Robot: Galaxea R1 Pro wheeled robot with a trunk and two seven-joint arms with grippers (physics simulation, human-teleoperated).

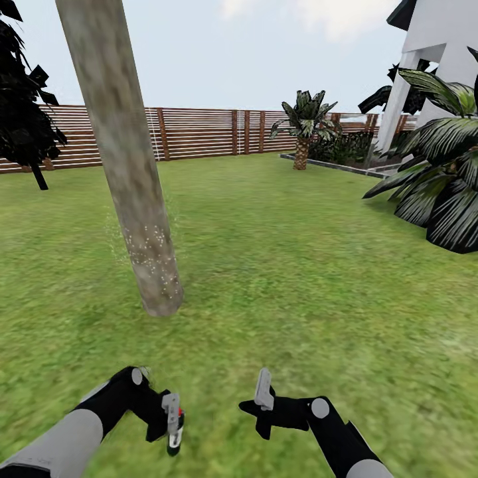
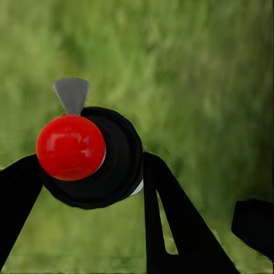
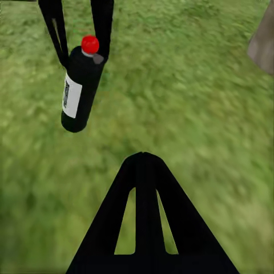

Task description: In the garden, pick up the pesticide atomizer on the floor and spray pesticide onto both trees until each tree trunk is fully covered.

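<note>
On grass lawn point(image 1: 299, 279), left fingers point(image 1: 174, 417) grip atomizer point(image 3: 81, 91); right fingers point(image 3: 142, 211) closed, empty; wooden fence point(image 1: 199, 133) behind.

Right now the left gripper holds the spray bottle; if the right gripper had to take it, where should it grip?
Probably the black body of the spray bottle, below the left gripper, which clamps the neck under the red cap. The bottle hangs free with its base tilted, so the right gripper, now shut, should open and approach level, across the bottle's narrow width.
</note>
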